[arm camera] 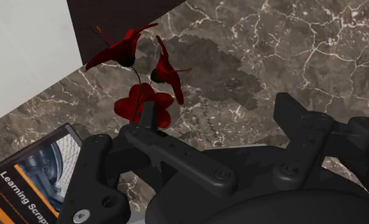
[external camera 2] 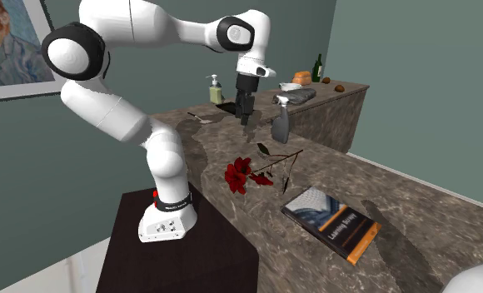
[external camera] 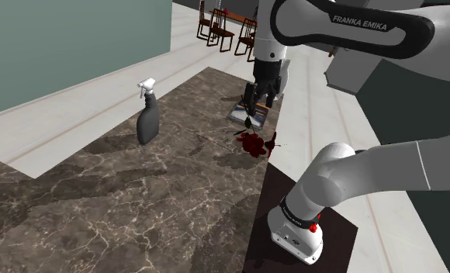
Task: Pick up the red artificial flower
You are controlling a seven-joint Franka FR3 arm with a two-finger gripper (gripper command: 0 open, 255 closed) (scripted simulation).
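Observation:
The red artificial flower (external camera 2: 241, 174) lies on the dark marble counter (external camera 2: 381, 196) close to its edge, its thin stem running toward the spray bottle. In the shoulder view its red blooms (external camera: 254, 143) sit just below my gripper (external camera: 253, 108). My gripper (external camera 2: 246, 121) hangs above the counter, clear of the flower, pointing down. In the wrist view the blooms (arm camera: 139, 70) show beyond one black finger (arm camera: 148, 118), and the other finger (arm camera: 298, 114) stands well apart. The gripper (arm camera: 221, 111) is open with nothing between the fingers.
A grey spray bottle (external camera: 147, 116) stands on the counter away from the flower. A book (external camera 2: 331, 220) lies flat near the flower. A soap dispenser (external camera 2: 215, 87), a green bottle (external camera 2: 318, 68) and a bowl (external camera 2: 302, 77) stand at the far end. My stand (external camera 2: 173, 258) adjoins the counter.

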